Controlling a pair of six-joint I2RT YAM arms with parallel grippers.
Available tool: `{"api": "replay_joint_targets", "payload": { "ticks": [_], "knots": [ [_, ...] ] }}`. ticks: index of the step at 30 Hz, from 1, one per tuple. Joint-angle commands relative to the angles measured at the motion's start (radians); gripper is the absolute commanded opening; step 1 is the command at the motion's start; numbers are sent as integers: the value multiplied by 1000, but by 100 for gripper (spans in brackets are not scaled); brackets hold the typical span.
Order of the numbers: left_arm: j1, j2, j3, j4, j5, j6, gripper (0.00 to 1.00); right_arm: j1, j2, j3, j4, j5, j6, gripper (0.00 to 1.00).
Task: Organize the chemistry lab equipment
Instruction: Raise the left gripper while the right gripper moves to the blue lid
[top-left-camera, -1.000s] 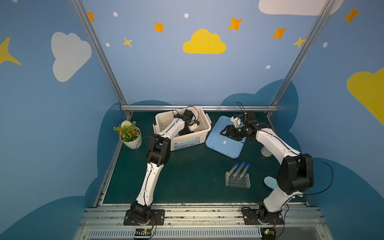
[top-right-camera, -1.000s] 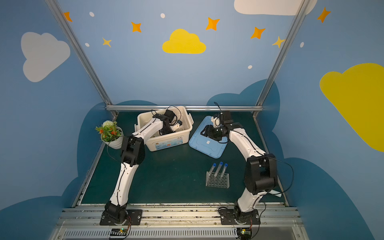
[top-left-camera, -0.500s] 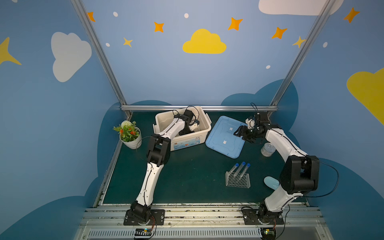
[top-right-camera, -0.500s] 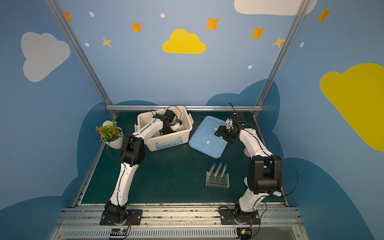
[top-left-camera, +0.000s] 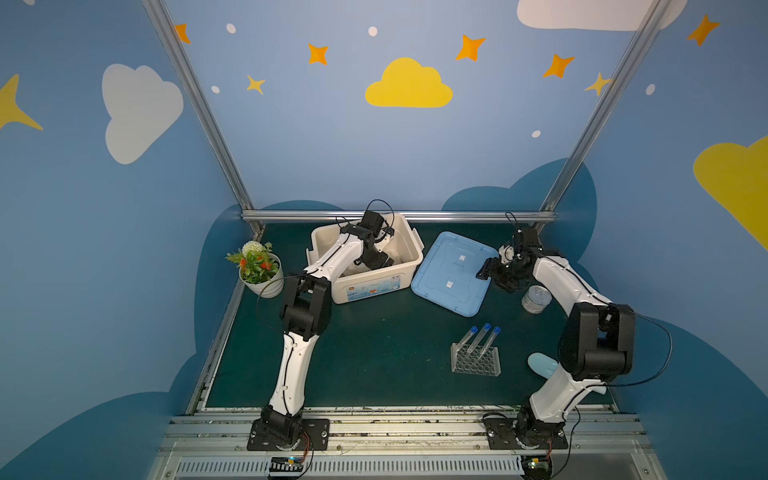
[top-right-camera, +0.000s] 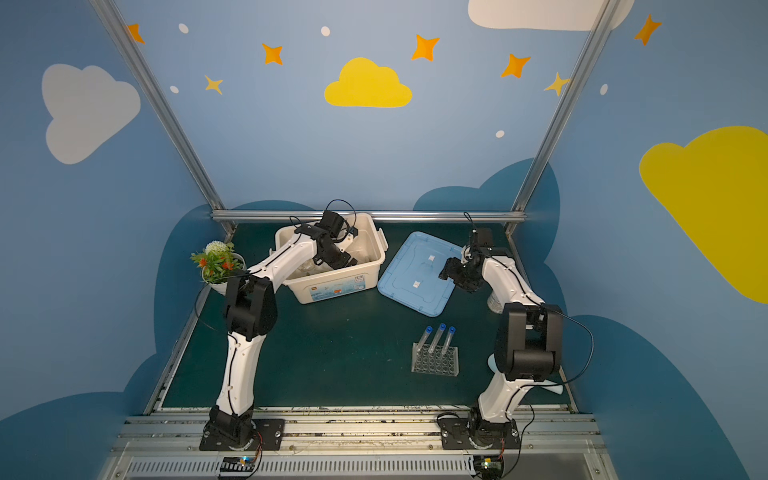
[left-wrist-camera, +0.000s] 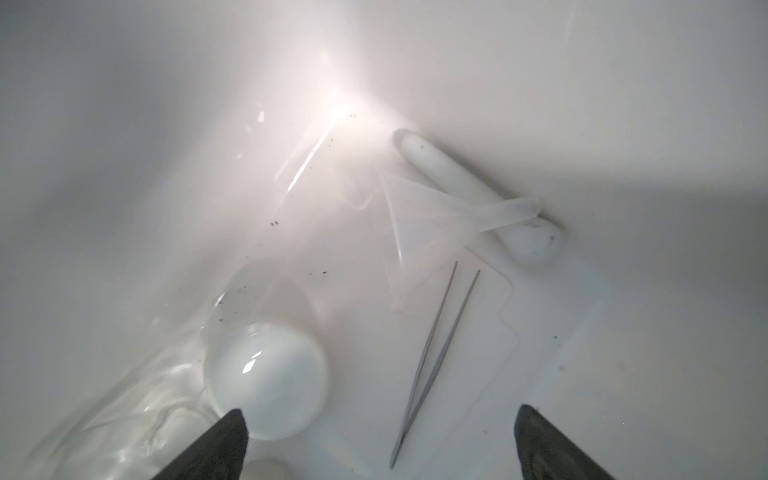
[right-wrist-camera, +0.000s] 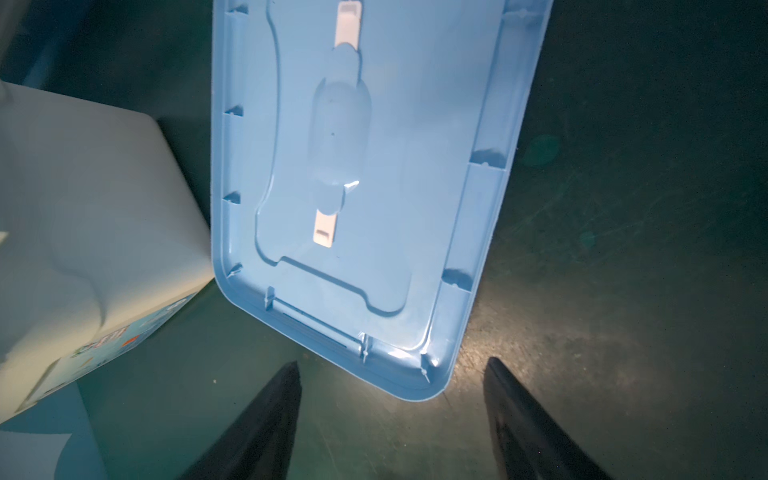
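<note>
On my bench (top-left-camera: 374, 353), the white bin (top-left-camera: 361, 286) sits at the back with the blue lid (top-left-camera: 449, 270) flat beside it. My right claw (right-wrist-camera: 392, 361) hangs released over the lid's corner. Nearer me, the clear rack (top-left-camera: 476, 365) holds three test tubes (top-left-camera: 482, 338). My left claw (left-wrist-camera: 380, 411) is spread empty inside the bin, above the flask (left-wrist-camera: 270, 374), funnel (left-wrist-camera: 419, 216), pestle (left-wrist-camera: 432, 160) and tweezers (left-wrist-camera: 432, 338).

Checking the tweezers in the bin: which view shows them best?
Left wrist view: the tweezers lie whole on the bin floor. Both top views hide them inside the bin; right wrist shows only its outer wall.
</note>
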Motion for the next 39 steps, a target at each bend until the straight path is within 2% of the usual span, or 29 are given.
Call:
{"api": "replay_joint_targets", "payload": {
  "ticks": [1, 9, 20, 39],
  "knots": [
    [-1, -108, -47, 81, 7, -39, 100, -13, 33, 11, -43, 38, -5, 68],
    [-12, -288, -185, 185, 59, -103, 100, -35, 95, 12, -45, 45, 2, 63],
    [-33, -530, -521, 466, 137, -241, 100, -30, 186, 50, -74, 81, 15, 56],
    [-99, -700, -701, 522, 149, -307, 100, 34, 366, 261, -196, 238, 31, 39]
  ]
}}
